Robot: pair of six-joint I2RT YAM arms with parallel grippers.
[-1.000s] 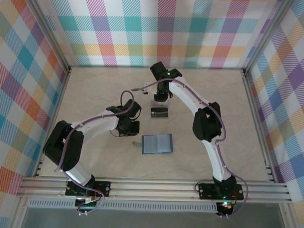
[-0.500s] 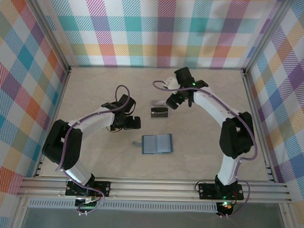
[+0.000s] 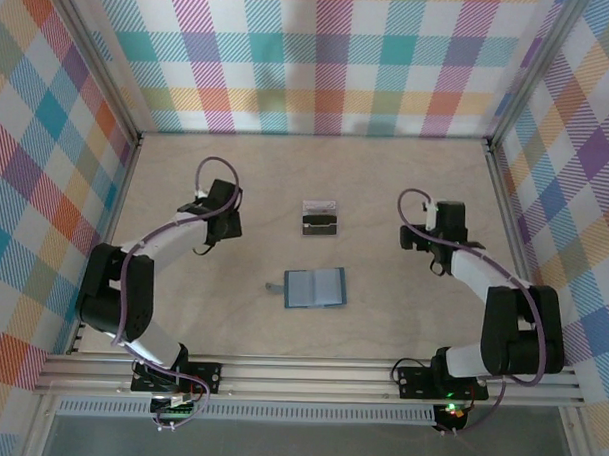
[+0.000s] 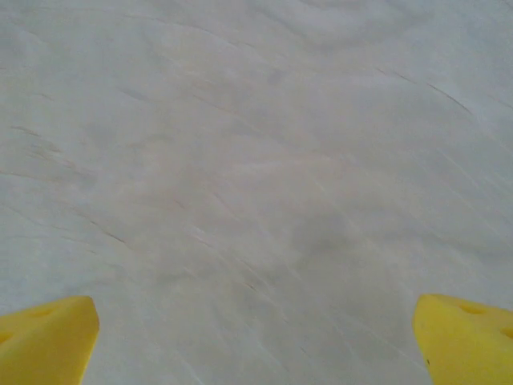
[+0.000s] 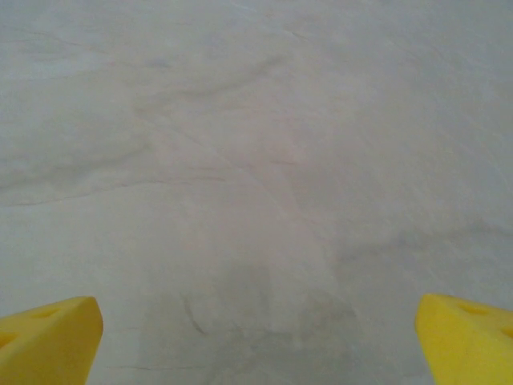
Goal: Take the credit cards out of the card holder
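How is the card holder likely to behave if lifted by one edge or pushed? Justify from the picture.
The card holder lies open as two panels with a centre fold, so lifted by one edge it would probably hinge, not stay stiff. It looks thin and flat: likely light, and pushed on the smooth table it should slide, not tip.

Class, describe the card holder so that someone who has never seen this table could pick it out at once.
Start at the pale table and look near its middle. The card holder is the teal-blue rectangle lying open there. Unlike the dark, shiny credit cards lying farther back, it is coloured and has two panels.
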